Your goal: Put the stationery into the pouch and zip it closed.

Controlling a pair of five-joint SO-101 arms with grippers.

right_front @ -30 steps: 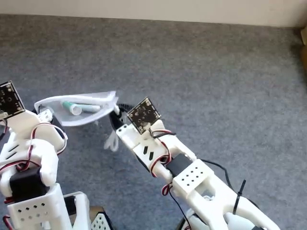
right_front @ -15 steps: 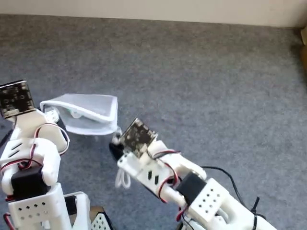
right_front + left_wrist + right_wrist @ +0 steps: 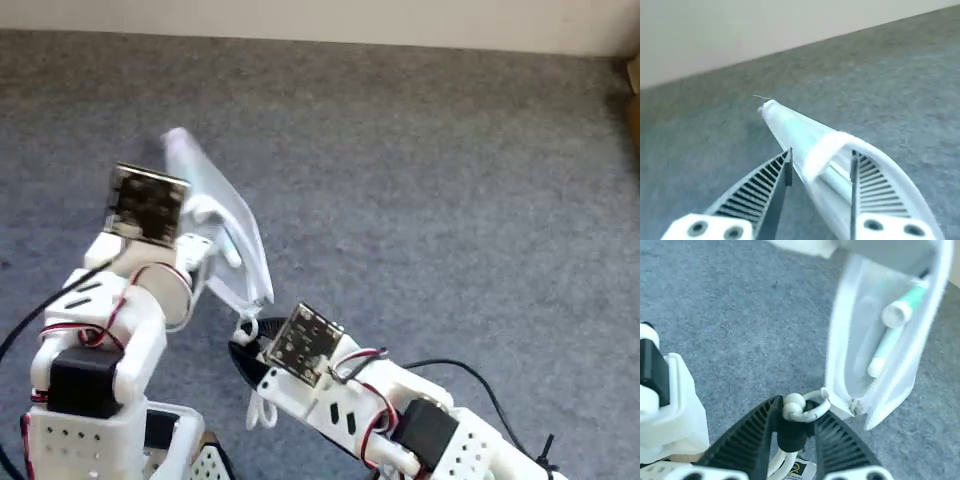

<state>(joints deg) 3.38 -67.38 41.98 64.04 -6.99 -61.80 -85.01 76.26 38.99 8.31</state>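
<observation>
A clear mesh pouch (image 3: 228,232) hangs tilted on edge above the grey carpet, with my left gripper (image 3: 207,250) open around its rim. From the left wrist, the pouch (image 3: 805,137) runs out between the two fingers of that gripper (image 3: 820,172). In the right wrist view the pouch (image 3: 865,365) gapes open, with a green-and-white pen (image 3: 902,307) and a second pale pen (image 3: 885,347) inside. My right gripper (image 3: 794,427) is shut on the white zipper pull cord (image 3: 802,407) at the pouch's lower corner. From above, the right gripper (image 3: 250,352) sits just below that corner.
Grey carpet (image 3: 450,180) covers the whole work area, with a pale wall strip (image 3: 400,20) along the far edge. A brown object (image 3: 633,100) pokes in at the right edge. Both arm bases crowd the near edge.
The left arm has lifted and turned the pouch from lying flat to standing on edge. The right arm has drawn back toward the near edge, still on the pull cord.
</observation>
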